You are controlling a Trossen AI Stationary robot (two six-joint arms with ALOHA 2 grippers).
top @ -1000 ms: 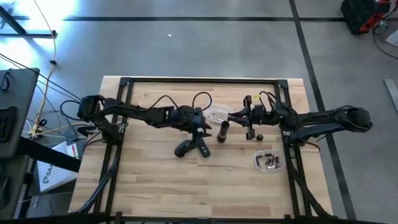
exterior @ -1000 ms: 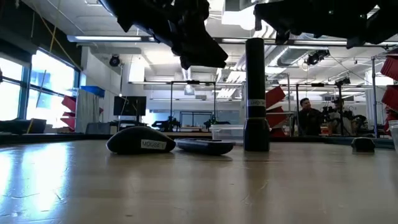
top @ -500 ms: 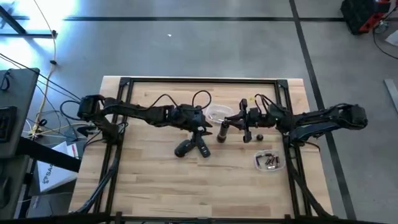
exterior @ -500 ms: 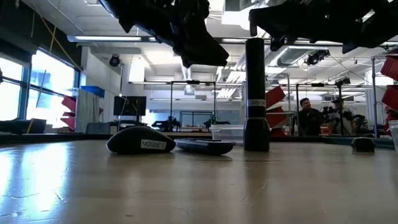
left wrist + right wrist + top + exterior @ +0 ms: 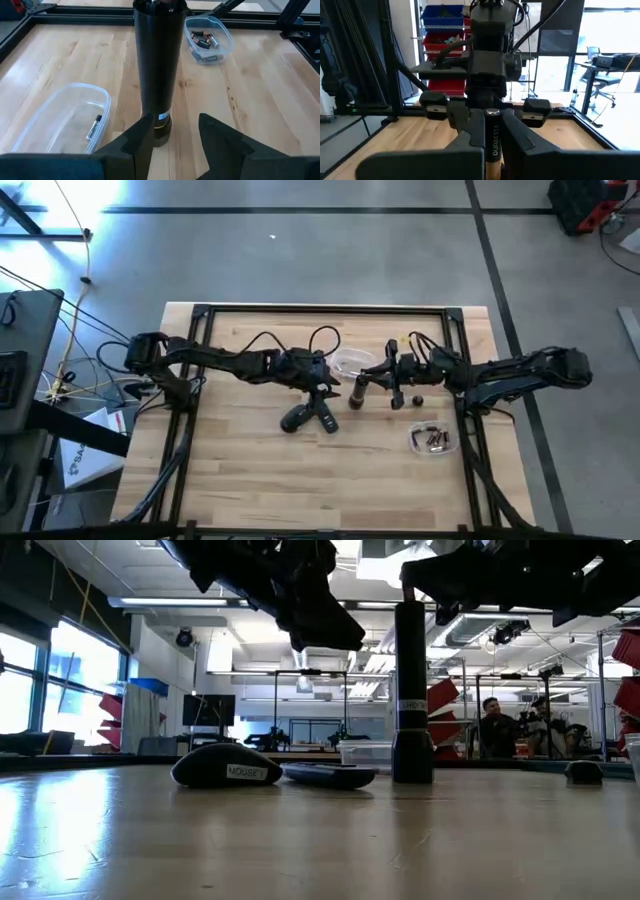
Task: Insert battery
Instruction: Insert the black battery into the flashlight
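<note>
Seen from above, two dark arms meet over the middle of a wooden desk (image 5: 250, 470). The right gripper (image 5: 492, 131) pinches a Duracell battery (image 5: 493, 135) upright between its fingers; only the right wrist view shows the brand name and the battery's metal end. The left gripper (image 5: 170, 132) has its fingers spread, and a tall black flashlight (image 5: 159, 60) stands upright just beyond them, its base level with the fingertips. The low view confirms that the flashlight (image 5: 411, 690) stands on end on the desk, beside a computer mouse (image 5: 226, 766) labelled "MOUSE" and a flat dark remote control.

The left wrist view reveals what the containers hold: a clear tub (image 5: 65, 120) to one side of the left fingers with one battery inside, and a smaller clear tub (image 5: 209, 39) beyond the flashlight holding several loose batteries. The low view also shows a person (image 5: 495, 730) far behind the desk.
</note>
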